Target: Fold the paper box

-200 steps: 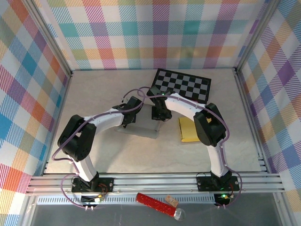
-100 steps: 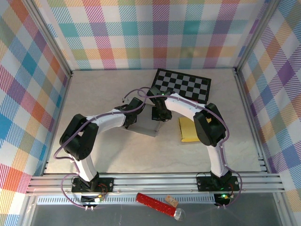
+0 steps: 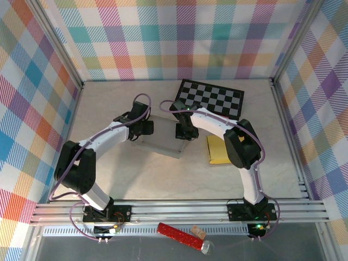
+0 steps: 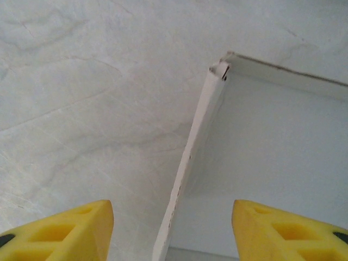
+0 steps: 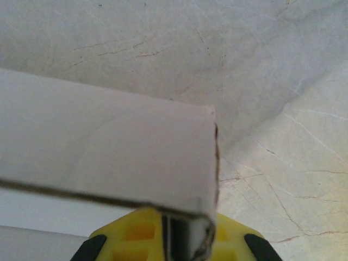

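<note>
the pale bench (image 3: 109,168) carries the white paper box (image 3: 163,140) at its middle, walls partly raised. the right end effector (image 5: 168,231) is clamped on the folded right wall, seemingly to pin that fold. the left end effector (image 4: 171,225) stands with jaws apart astride the left wall, having just let go of it.

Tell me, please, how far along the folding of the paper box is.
Done: on the white paper box, two walls stand upright and meet at a corner. In hand: the right tool is shut on one wall's edge, and the left tool hangs open astride another wall. Left: the box looks like an open tray, so any remaining flaps probably need folding; I cannot see them.
</note>
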